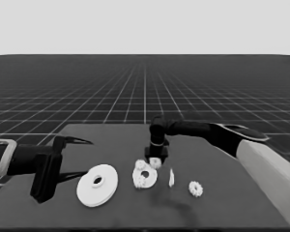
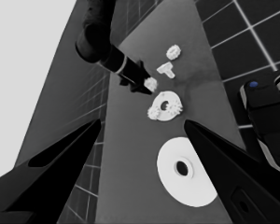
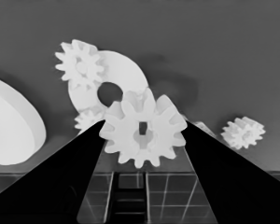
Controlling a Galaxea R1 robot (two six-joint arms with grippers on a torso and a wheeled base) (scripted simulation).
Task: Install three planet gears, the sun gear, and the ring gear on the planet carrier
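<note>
Gears, four: two (image 1: pixel 141 165) on smaller round part (image 1: pixel 145 177); one (image 1: pixel 195 188) apart; one (image 3: pixel 143 127) clenched in right pincer (image 3: pixel 144 135); left pincer (image 1: pixel 72 157) released.

Right pincer (image 3: pixel 143 135) clamping a gear (image 3: pixel 143 134), smaller round part (image 3: pixel 116 88) beyond

head: down across table (image 1: pixel 222 212) | left wrist: sideways, far | right wrist: close | shared: smaller round part (image 1: pixel 145 177)
</note>
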